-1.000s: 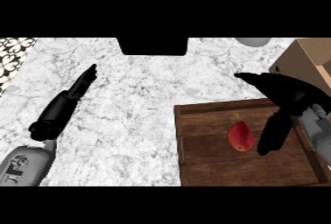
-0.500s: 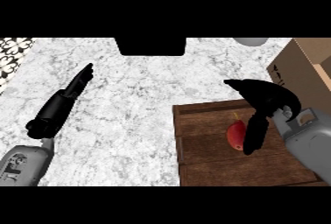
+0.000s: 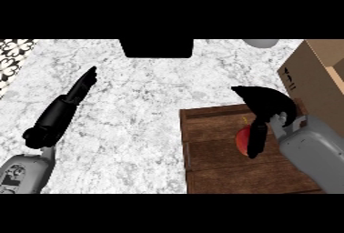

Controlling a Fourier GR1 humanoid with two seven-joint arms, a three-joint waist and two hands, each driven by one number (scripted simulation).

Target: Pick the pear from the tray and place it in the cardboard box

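1. The task was at its early stage — the pear point(image 3: 242, 137) was on the wooden tray point(image 3: 208, 154), not yet lifted as far as the view showed, and nothing of it had reached the cardboard box point(image 3: 316, 77).

2. What was left, by my reading: closing the grasp, lifting the pear off the tray, carrying it toward the box at the view's upper right, and letting it go inside.

3. The right robot hand point(image 3: 269, 107) was over the tray's upper right part. Its dark fingers point(image 3: 255, 139) reached down across the pear's right side and covered part of it, so only the red left portion and a bit of yellowish top showed.

4. Those fingers looked mostly straight, laid against or just beside the fruit rather than wrapped round it. I judged the hand as released, about to close — whether it was touching the pear could not be told from this steep view.

5. The pear lay directly beneath and slightly left of the right robot hand, between the hand and the tray's middle boards, with the box near on the far right.

6. The left robot hand point(image 3: 64, 109) lay stretched out over the marble table point(image 3: 148, 95) at the view's left, fingers straight, holding nothing, well apart from the tray.
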